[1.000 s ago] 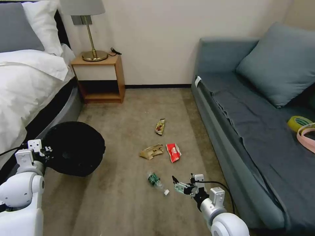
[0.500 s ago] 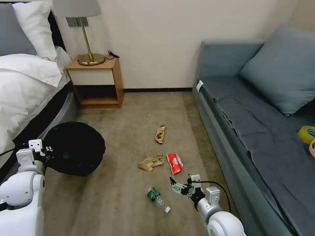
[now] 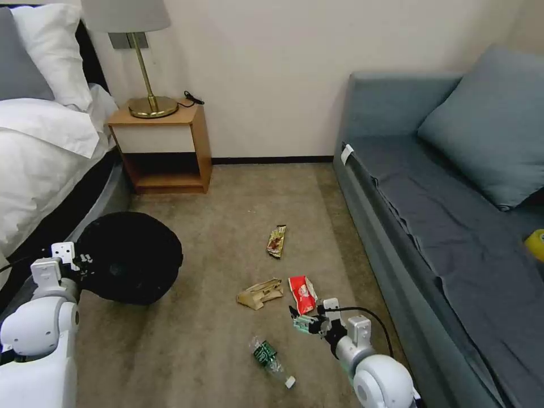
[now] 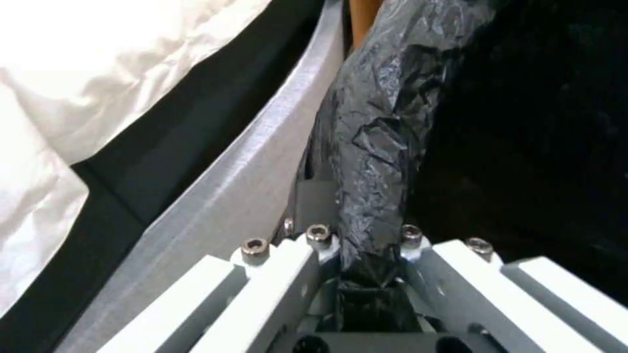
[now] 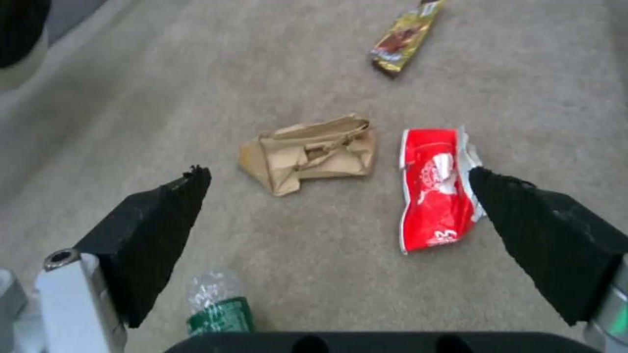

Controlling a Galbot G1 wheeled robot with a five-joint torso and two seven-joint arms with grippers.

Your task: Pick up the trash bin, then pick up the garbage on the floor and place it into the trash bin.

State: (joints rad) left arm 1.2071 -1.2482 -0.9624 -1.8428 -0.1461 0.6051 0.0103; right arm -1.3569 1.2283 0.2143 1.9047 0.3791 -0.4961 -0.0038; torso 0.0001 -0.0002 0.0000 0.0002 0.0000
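1. Right tool spread wide, empty — hanging low over the carpet above the litter.
2. Between its tips: tan paper wrapper, with the red snack packet beside it, printing unreadable.
3. Green-labelled bottle nearer, candy wrapper farther.
4. Left tool clenched on the trash bin rim — beside the bed.

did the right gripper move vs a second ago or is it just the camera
Yes. The camera shifted too, but the right gripper now sits by the red snack packet, ahead of the plastic bottle; earlier it was level with the bottle. It moved forward.
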